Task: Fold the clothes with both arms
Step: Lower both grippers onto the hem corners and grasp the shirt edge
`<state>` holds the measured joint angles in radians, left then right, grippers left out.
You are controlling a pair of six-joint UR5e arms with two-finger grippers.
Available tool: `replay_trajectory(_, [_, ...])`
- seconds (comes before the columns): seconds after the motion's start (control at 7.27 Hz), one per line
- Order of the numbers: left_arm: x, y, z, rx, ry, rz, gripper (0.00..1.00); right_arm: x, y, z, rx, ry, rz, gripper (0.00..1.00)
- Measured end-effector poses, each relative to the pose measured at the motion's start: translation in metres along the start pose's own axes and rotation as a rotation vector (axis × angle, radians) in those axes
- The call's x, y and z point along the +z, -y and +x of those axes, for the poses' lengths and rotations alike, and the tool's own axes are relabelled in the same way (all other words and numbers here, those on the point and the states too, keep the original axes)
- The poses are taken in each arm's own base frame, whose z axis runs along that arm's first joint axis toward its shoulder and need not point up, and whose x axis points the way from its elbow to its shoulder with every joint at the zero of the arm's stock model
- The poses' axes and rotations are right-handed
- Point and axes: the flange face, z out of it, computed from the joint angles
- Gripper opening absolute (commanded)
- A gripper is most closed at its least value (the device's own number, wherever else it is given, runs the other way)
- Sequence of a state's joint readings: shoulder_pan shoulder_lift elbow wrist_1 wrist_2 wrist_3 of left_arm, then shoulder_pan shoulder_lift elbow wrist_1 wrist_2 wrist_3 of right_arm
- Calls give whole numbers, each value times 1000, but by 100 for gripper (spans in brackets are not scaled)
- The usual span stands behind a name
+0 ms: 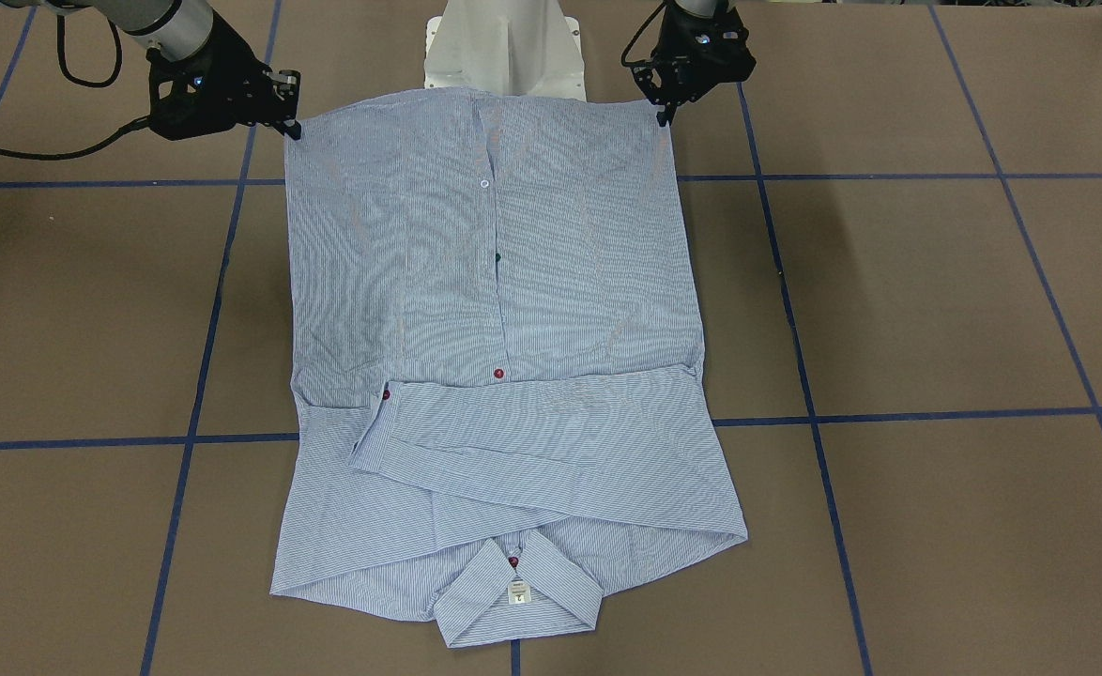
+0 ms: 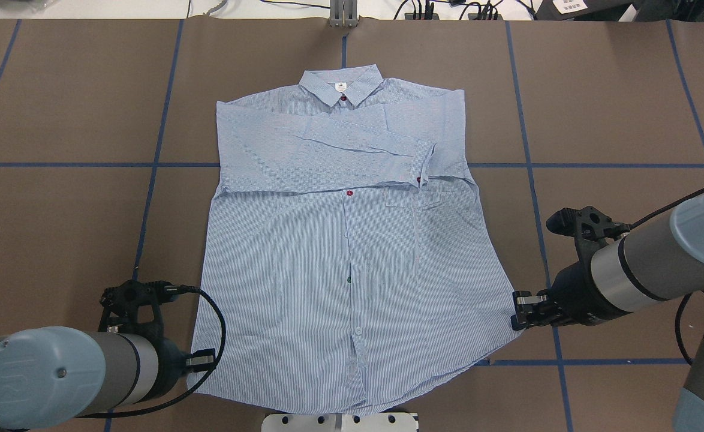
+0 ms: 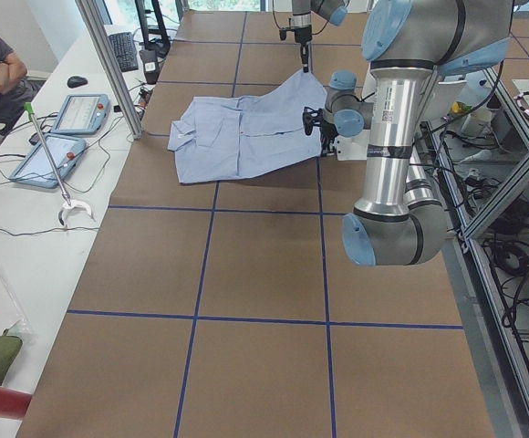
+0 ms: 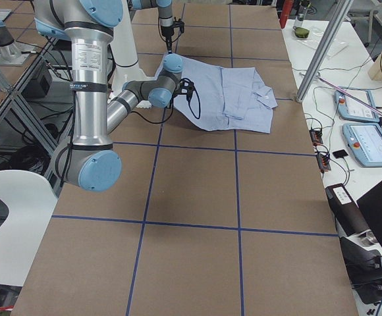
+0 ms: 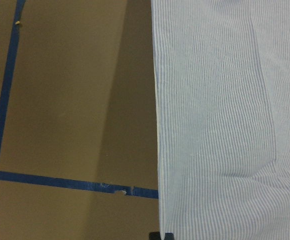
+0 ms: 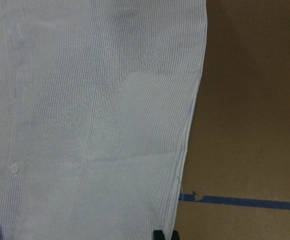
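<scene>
- the bench fills my screens, brown all over and cut into big squares by blue tape lines.
- the shirt lies at the middle of it, front side up and buttoned, with its hem held up towards the robot and its neck on the far side.
- the left arm reaches in low at the hem's left corner, and the right arm does the same at the hem's right corner.
- the white pedestal sits just behind the middle of the hem.
- both sleeves are folded across the chest, one over the other, and the cuff of the upper one ends near the shirt's right edge.
- the left gripper has its fingers together, pinching the hem corner; my wrist feed shows the cloth edge running right into the tips.
- the right gripper is likewise clamped on the opposite hem corner.
- the collar is buttoned closed at the neck.
- the chest pocket shows just below the cuff.
- down the placket i see a red button, a green button and a white button.
- the small white label sits inside the neck.
</scene>
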<state>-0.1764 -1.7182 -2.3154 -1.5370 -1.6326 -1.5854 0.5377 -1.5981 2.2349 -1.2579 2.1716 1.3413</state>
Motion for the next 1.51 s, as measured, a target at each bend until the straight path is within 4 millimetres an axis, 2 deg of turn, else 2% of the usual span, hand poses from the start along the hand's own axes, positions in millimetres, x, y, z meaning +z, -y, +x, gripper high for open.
replay_trajectory(0.55, [3, 2, -1, -4, 6, 2, 0, 4, 11, 10, 25, -20, 11, 0])
replay_trajectory(1.51, [2, 21, -5, -9, 8, -7, 0, 2, 20, 14, 39, -22, 24, 0])
